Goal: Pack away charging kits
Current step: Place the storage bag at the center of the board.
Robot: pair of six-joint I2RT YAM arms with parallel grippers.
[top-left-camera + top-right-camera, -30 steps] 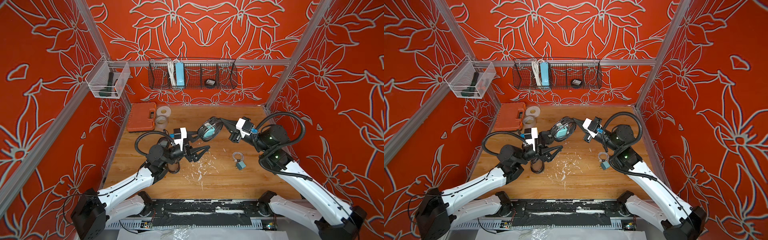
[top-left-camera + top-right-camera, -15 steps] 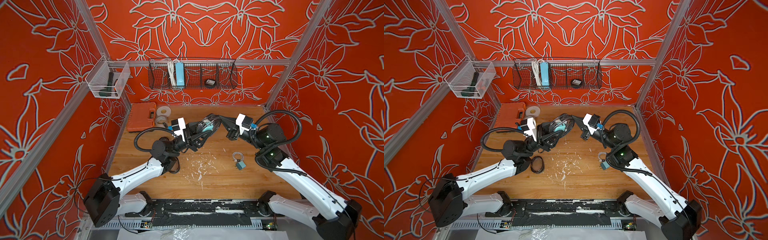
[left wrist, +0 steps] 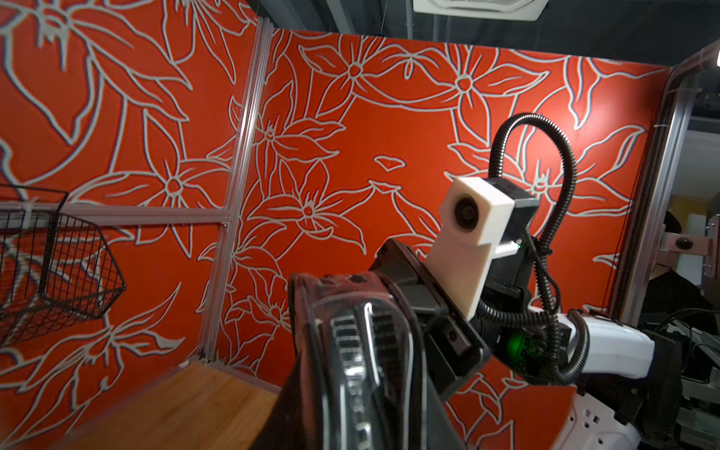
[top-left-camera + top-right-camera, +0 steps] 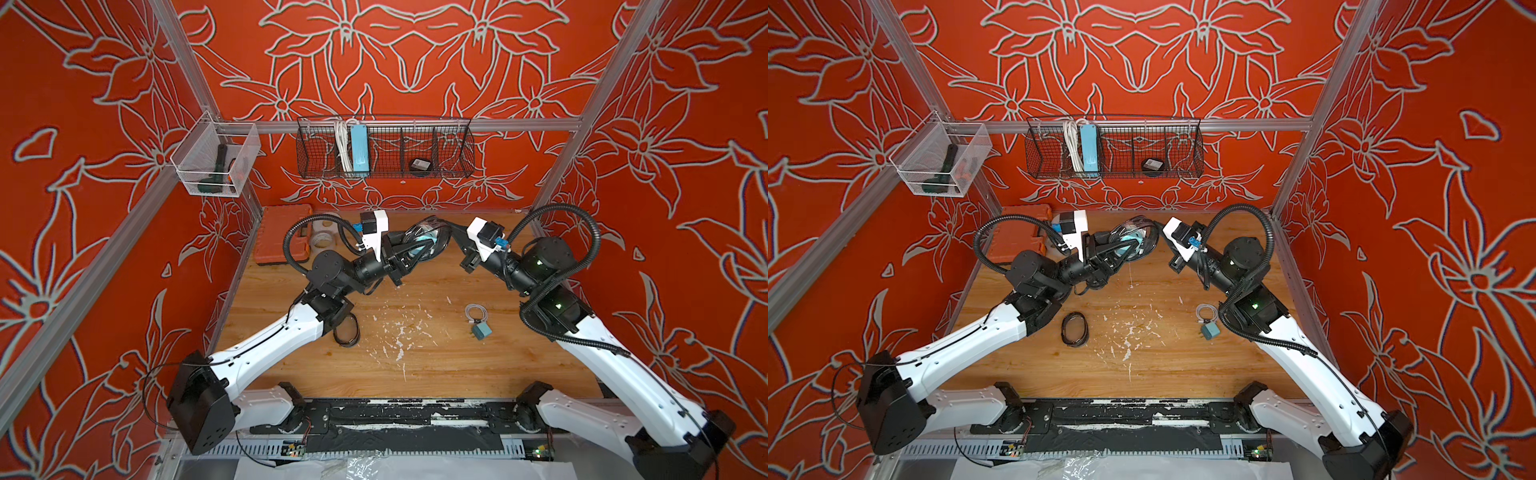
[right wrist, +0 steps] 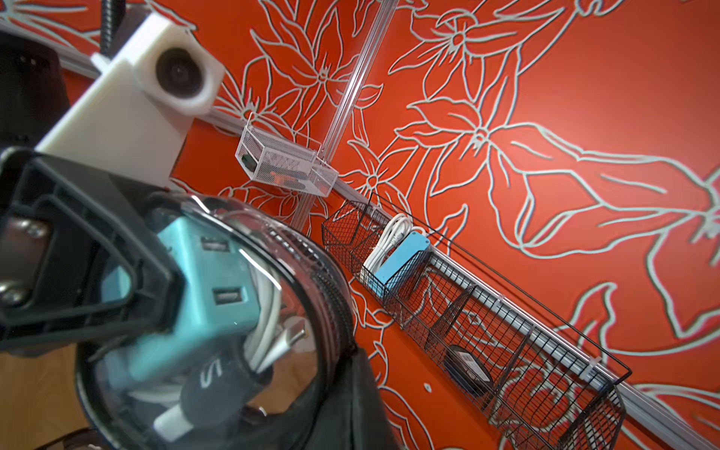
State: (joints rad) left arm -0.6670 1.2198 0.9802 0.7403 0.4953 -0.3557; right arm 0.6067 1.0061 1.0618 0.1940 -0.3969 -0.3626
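Left pincer [image 4: 417, 249] clamped; right pincer [image 4: 445, 232] clenched.

Tape rolls [image 4: 322, 240] mostly hidden, wire basket [image 3: 78, 265] wholly in view

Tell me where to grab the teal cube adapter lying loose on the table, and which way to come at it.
I'd pinch the teal cube adapter across its flat side faces, coming straight down. It lies on the wooden table with bare wood either side; the coiled white cable sits just beyond its far side, so keep the jaws off that side.
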